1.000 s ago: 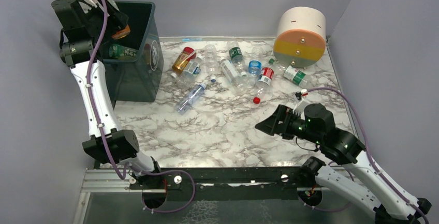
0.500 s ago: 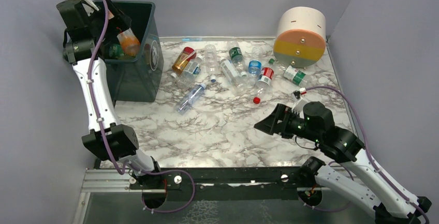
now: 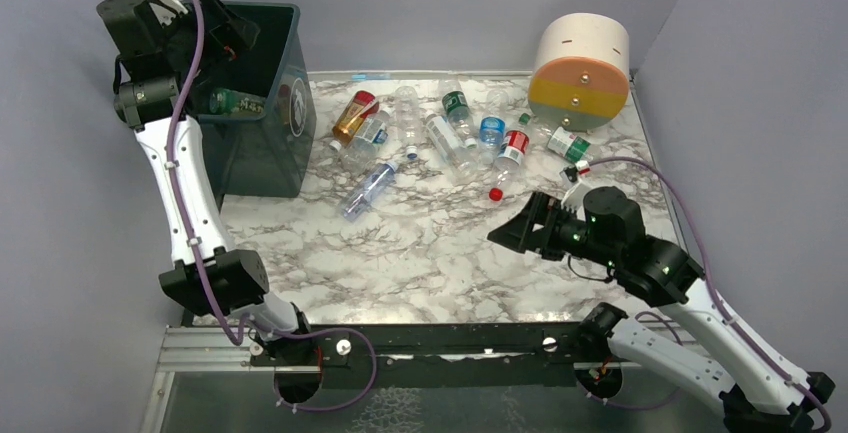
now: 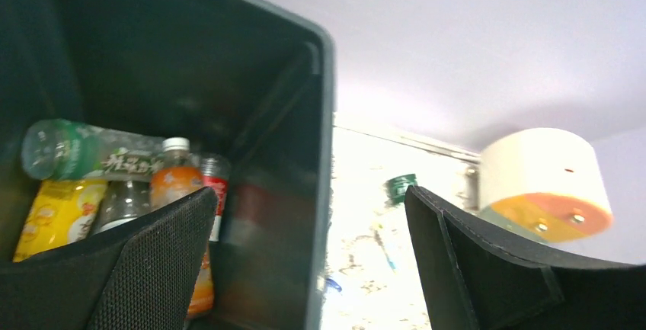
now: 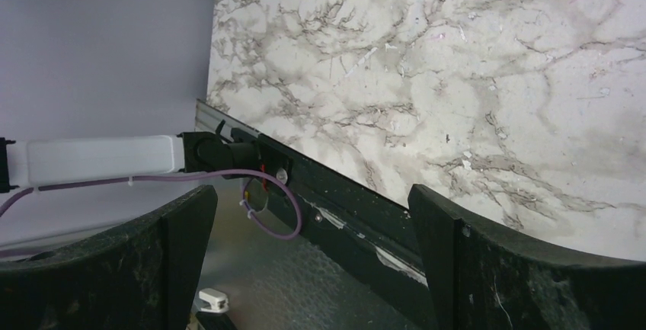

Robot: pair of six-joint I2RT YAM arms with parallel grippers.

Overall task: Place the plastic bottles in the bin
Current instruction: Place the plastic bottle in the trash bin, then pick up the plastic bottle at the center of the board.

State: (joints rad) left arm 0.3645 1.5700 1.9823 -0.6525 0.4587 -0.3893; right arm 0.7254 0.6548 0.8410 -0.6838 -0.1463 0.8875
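Observation:
The dark green bin (image 3: 285, 138) stands at the table's far left. My left gripper (image 3: 230, 38) hangs open over its mouth, holding nothing. In the left wrist view the left gripper (image 4: 312, 269) straddles the bin's rim (image 4: 325, 116); inside lie an orange bottle (image 4: 174, 179), a green-labelled bottle (image 4: 84, 158) and a yellow one (image 4: 53, 219). Several plastic bottles (image 3: 430, 133) lie scattered on the marble, among them an amber one (image 3: 353, 116) and a clear one (image 3: 368, 189). My right gripper (image 3: 508, 236) hovers open over the table, short of the bottles, empty (image 5: 312, 261).
A big cream, orange and yellow cylinder (image 3: 580, 71) stands at the back right, also in the left wrist view as the cylinder (image 4: 545, 174). A red cap (image 3: 494, 193) sits on one of the bottles. The black front rail (image 5: 335, 204) edges the marble table (image 5: 457, 78). Grey walls enclose the sides.
My left gripper has opened, and the orange bottle it held above the bin has dropped inside. The right arm has shifted slightly up and left, still open.

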